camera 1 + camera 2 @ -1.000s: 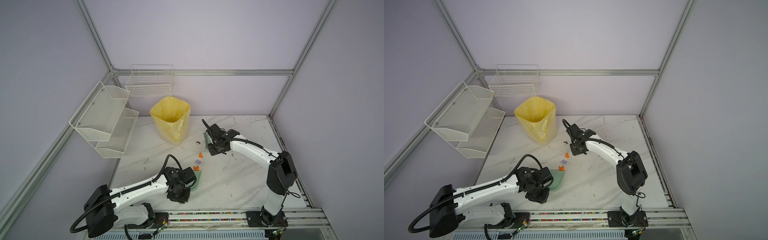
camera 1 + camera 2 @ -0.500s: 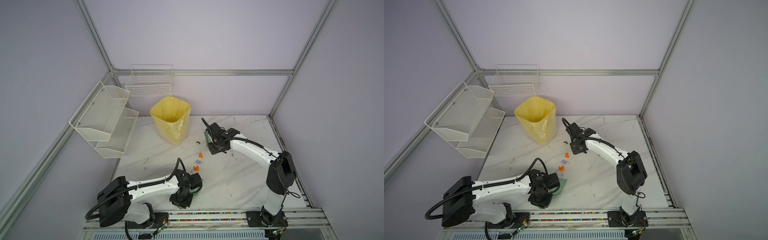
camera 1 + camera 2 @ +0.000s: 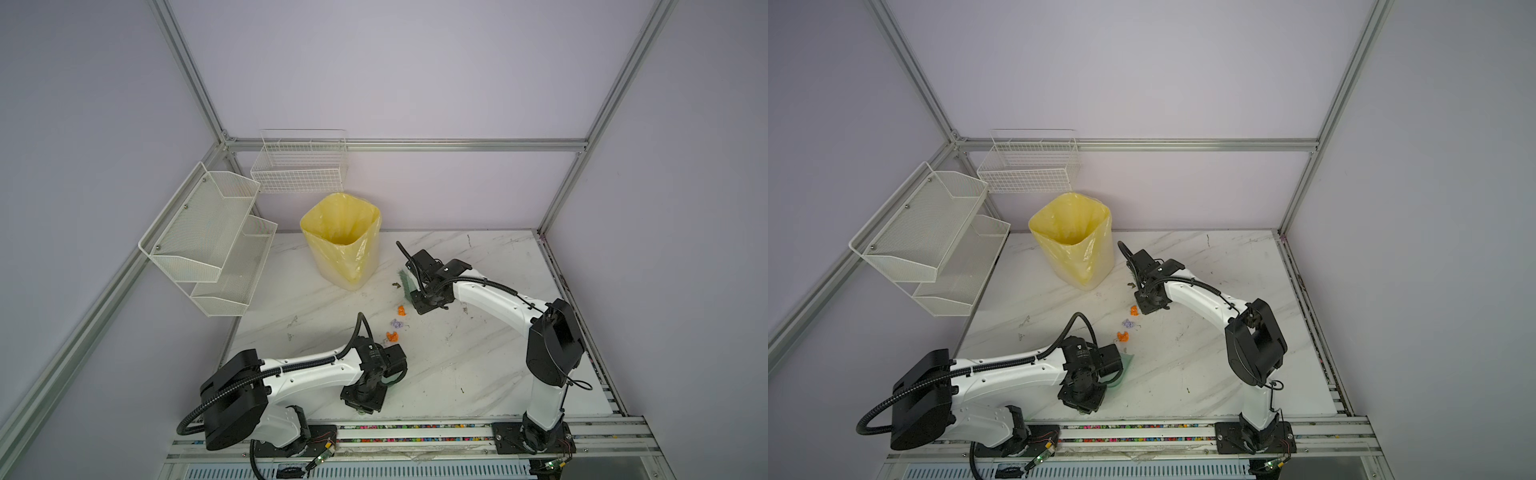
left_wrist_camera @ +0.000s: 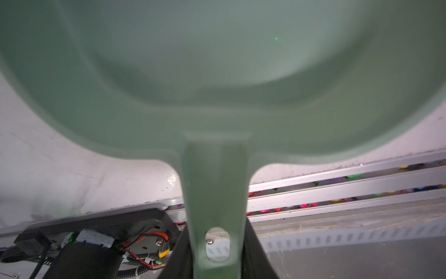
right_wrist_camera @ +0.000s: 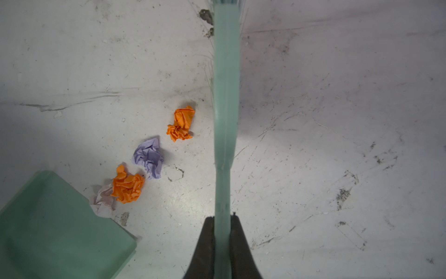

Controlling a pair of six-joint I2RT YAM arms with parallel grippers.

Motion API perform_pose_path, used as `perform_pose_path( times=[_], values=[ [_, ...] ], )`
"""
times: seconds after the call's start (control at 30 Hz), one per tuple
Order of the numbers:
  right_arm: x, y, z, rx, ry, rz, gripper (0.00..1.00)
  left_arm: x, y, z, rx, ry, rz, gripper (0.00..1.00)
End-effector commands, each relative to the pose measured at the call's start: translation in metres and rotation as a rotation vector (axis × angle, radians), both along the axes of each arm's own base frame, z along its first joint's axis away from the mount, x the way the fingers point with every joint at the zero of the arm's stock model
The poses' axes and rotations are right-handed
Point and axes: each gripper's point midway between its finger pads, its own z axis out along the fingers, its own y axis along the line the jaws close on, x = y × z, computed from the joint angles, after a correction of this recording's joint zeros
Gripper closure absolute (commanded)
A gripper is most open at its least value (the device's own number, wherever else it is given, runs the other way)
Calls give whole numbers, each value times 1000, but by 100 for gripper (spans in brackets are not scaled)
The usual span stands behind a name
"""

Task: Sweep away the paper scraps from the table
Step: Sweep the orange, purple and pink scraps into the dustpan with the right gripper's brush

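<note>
In both top views I see the paper scraps [image 3: 397, 323] lying in a short row near the middle of the table [image 3: 478, 365], between my two arms; some are orange and some are lilac. The left gripper [image 3: 365, 404] is low at the near edge, and a part of the green dustpan [image 3: 1122, 368] shows beside it, close to the nearest orange piece. The right gripper [image 3: 424, 300] is farther back, not far from the yellow bin [image 3: 340, 241], and the green brush [image 3: 405, 281] it carries is near the farthest piece. In the left wrist view the dustpan [image 4: 217, 72] fills almost the whole picture; the jaws stand narrow and clamp its handle from both sides. In the right wrist view the jaws are narrow too and pinch the thin handle of the brush [image 5: 226, 96]. Beside that handle I count four paper scraps [image 5: 148, 157] on the marble: two orange, one lilac and one pale. The pale one lies right at the lip of the dustpan [image 5: 60, 229].
</note>
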Motion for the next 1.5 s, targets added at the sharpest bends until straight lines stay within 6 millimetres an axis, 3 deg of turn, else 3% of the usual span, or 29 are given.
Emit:
perform_pose_path(
  times=[0.0, 0.23, 0.4, 0.6, 0.77, 0.87, 1.27, 1.4, 1.47],
  values=[
    [-13, 12, -3, 23, 35, 66, 100, 18, -14, 14, -20, -44, -20, 100],
    [-46, 21, -12, 39, 102, 166, 100, 27, -12, 10, -12, -32, -32, 100],
    [-87, 32, -14, 122, 194, 259, 100, 39, -8, 10, -20, -39, -23, 100],
    [-140, 45, 2, 301, 283, 354, 100, 46, -5, 5, -13, -24, -30, 100],
    [-167, 43, 24, 424, 309, 404, 100, 52, -5, 3, -3, -27, -41, 100],
    [-158, 34, 32, 409, 243, 346, 100, 55, -6, 4, -4, -36, -44, 100],
    [-69, -24, 57, 462, 85, -41, 100, 70, -1, 19, -12, -161, 0, 100],
    [-48, -28, 65, 507, 28, -116, 100, 76, -5, 26, -37, -203, 12, 100],
    [-37, -20, 72, 566, 10, -150, 100, 81, -7, 28, -39, -224, 11, 100]
  ],
)
